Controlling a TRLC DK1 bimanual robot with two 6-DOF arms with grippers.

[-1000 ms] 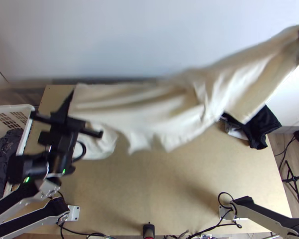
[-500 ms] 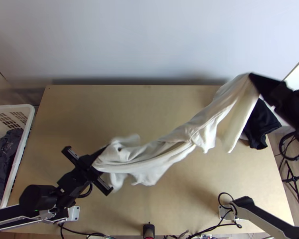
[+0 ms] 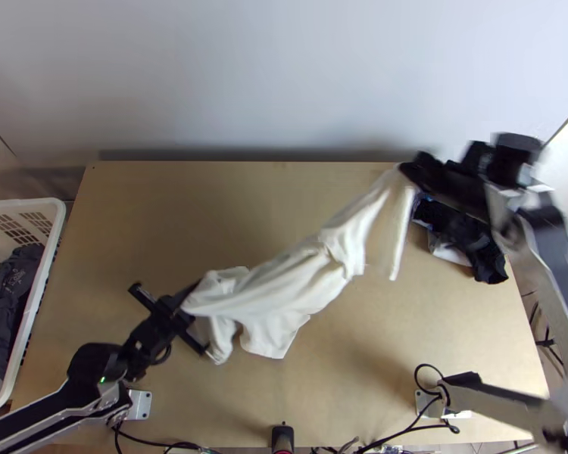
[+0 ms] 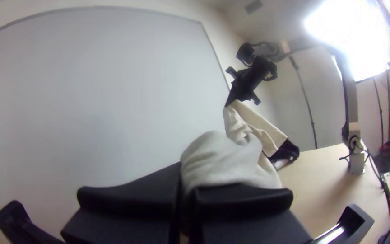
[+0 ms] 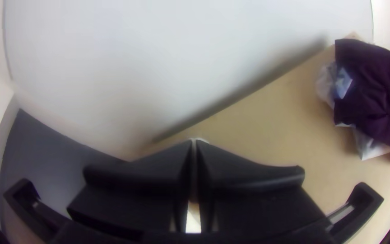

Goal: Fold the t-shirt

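Wooden table (image 3: 344,393), pale wall (image 3: 284,76). Top view: I have the t-shirt (image 3: 284,291) slanting across mid-frame, left gripper (image 3: 193,290) pinching its lower-left end, right gripper (image 3: 405,170) its upper-right. Left wrist view: t-shirt clamped, bottom centre. Right wrist view: tips pressed together

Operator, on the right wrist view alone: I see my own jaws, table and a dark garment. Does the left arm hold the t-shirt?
Observer: Yes, the left gripper has the t-shirt pinched in its jaws.

Operator: How does the cloth run from there?

Observer: In the top view it slants, gathered lengthwise, up to your right gripper.

Operator: Anything off to the table's left?

Observer: A white basket with dark cloth inside.
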